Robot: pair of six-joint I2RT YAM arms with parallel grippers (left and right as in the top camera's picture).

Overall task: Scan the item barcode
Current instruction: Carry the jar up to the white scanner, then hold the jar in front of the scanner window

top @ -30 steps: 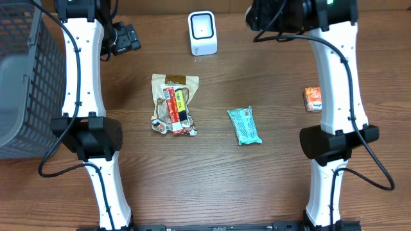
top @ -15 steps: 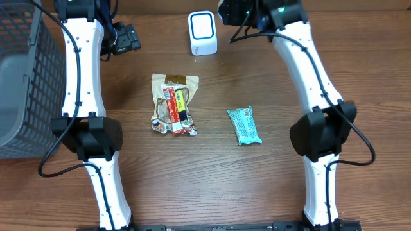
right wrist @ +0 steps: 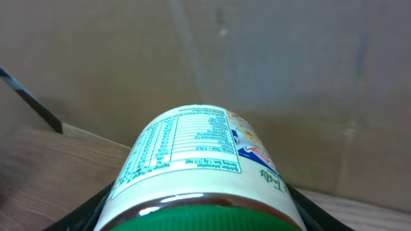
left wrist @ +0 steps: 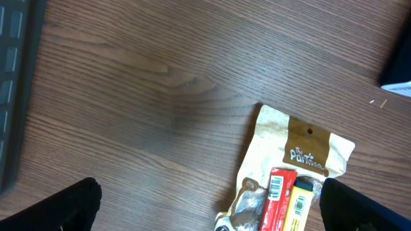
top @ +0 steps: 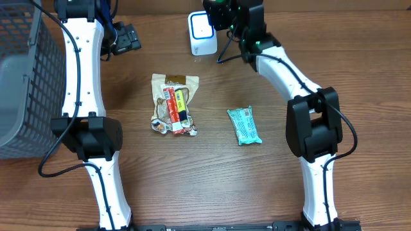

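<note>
— Where's the item?

— It's a jar (right wrist: 199, 160) with a green lid and a white label of fine print. The right hand (right wrist: 199, 217) has it pinched, a dark finger pressed to each side. It's held up off the desk (top: 257, 179) at the far edge, just right of the white scanner (top: 202, 32).

— Is the label facing the scanner?

— I can't tell. The wrist view looks along the jar toward a plain wall, and from overhead the arm hides most of it.

— And the other arm?

— The left hand (top: 122, 37) is at the far left, beside the grey basket (top: 19, 83). Its fingers (left wrist: 64, 208) are spread wide with nothing between them, and below them is bare wood and the top of a tan pouch (left wrist: 302, 154).

— Anything else lying out?

— The pouch sits mid-desk with red and yellow sticks on it, and a teal wrapper (top: 244, 126) lies to its right, well apart from it.
</note>
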